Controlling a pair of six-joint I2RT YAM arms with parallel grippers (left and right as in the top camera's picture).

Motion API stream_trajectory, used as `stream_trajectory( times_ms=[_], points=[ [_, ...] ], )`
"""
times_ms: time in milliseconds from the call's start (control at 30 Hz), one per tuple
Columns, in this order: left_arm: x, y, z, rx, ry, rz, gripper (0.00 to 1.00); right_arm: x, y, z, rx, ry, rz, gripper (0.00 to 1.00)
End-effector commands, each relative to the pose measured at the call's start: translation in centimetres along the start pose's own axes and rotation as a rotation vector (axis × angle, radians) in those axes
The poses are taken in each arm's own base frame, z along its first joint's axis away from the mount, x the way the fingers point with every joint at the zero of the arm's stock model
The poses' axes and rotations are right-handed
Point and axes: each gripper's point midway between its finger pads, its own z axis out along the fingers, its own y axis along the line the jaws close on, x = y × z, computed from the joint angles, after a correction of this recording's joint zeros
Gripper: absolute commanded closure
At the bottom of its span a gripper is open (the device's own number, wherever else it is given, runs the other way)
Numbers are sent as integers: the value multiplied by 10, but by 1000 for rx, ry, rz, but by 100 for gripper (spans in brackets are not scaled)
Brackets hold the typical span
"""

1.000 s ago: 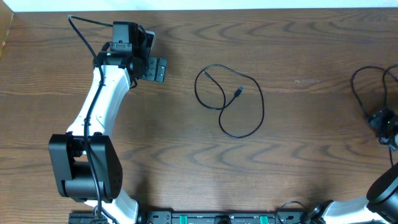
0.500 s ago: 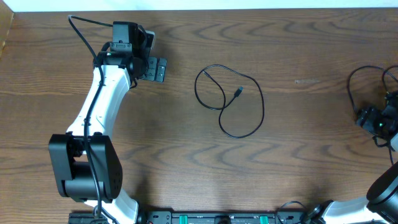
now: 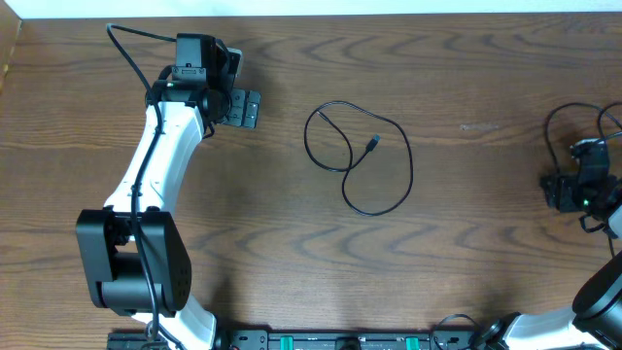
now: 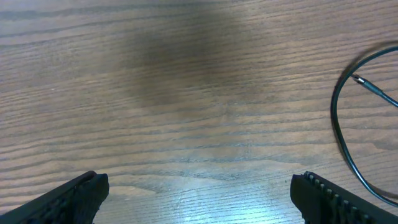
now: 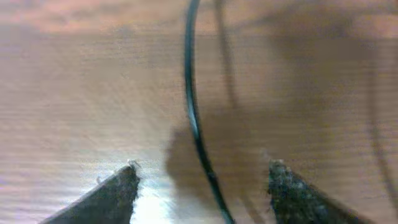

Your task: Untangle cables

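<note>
Overhead, desk: a brown wood-grain desk (image 3: pixel 466 262) filled the frame.
Overhead, centre cable: a thin black centre cable (image 3: pixel 394 190) lay in a loose open loop in the middle of the frame. Its small plug (image 3: pixel 373 143) rested inside the loop, and it lay well apart from both arms.
Overhead, left arm: the white and black left arm (image 3: pixel 146 175) rose from the lower left. The left tool (image 3: pixel 245 108) sat at the upper left, clear of the centre cable.
Overhead, right tool: the right tool (image 3: pixel 562 192) sat at the right edge, mid-height, but its spread could not be judged from above.
Overhead, right-edge cable: a thin black right-edge cable (image 3: pixel 546 134) curved just above and beside the right tool.

Left wrist, left tool: the left tool (image 4: pixel 199 200) was spread wide, with its two tips in the lower corners. Only bare desk (image 4: pixel 186 93) lay between them, and it held nothing.
Left wrist, centre cable: the centre cable (image 4: pixel 336 127) arced down the right edge of the frame, with a thin end (image 4: pixel 368 84) pointing inward at the upper right.

Right wrist, right tool: the right tool (image 5: pixel 202 196) had its tips apart in the lower left and lower right.
Right wrist, right-edge cable: the right-edge cable (image 5: pixel 191 106) ran from top centre down between the tips. It touched neither of them and was not pinched. The view was blurred.
</note>
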Motion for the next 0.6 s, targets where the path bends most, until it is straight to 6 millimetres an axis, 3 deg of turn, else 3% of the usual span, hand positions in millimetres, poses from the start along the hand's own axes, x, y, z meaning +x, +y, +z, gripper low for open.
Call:
stream_trajectory(
  times_ms=[0, 67, 167, 300, 400, 467, 567],
  points=[
    [4, 0, 2, -6, 13, -5, 2, 11, -17, -3, 107, 72, 3, 64],
    [4, 0, 2, -6, 13, -5, 2, 14, -21, -4, 134, 89, 37, 78],
    [4, 0, 2, -6, 13, -5, 2, 19, -27, -5, 171, 116, 46, 80],
    [4, 0, 2, -6, 13, -5, 2, 39, -51, -13, 314, 209, 104, 87],
    [4, 0, 2, -6, 13, -5, 2, 51, -59, -16, 361, 260, 116, 67],
    [4, 0, 2, -6, 13, -5, 2, 61, -68, -20, 410, 295, 154, 31],
    [4, 0, 2, -6, 13, -5, 2, 74, -78, -24, 463, 325, 227, 27]
  ],
)
